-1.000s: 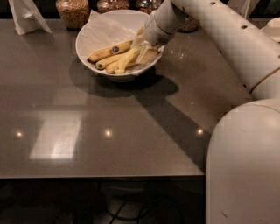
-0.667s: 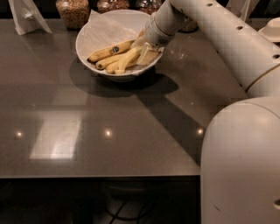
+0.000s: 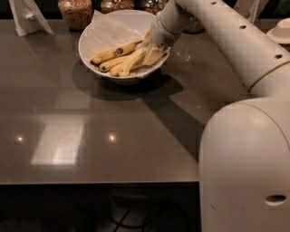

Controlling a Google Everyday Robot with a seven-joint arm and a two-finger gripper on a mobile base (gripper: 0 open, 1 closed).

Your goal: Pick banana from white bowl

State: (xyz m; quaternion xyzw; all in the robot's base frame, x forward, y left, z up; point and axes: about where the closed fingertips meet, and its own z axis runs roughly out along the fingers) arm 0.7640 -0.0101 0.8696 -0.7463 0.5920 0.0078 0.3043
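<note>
Nearest me, the robot's rounded body (image 3: 247,172) fills the lower right, and the dark bench (image 3: 90,136) spreads to its left. Farther back on the bench stands the paper-lined white bowl (image 3: 84,47). Inside it the banana (image 3: 130,62), palest of the bunch, lies slanted, its upper right end meeting the tool (image 3: 153,50), which sits low in the bowl's right side. I cannot tell whether the tool is wide, narrow or holding. A stickered banana (image 3: 113,52) lies just behind. Glass jars (image 3: 76,11) stand beyond the bowl.
</note>
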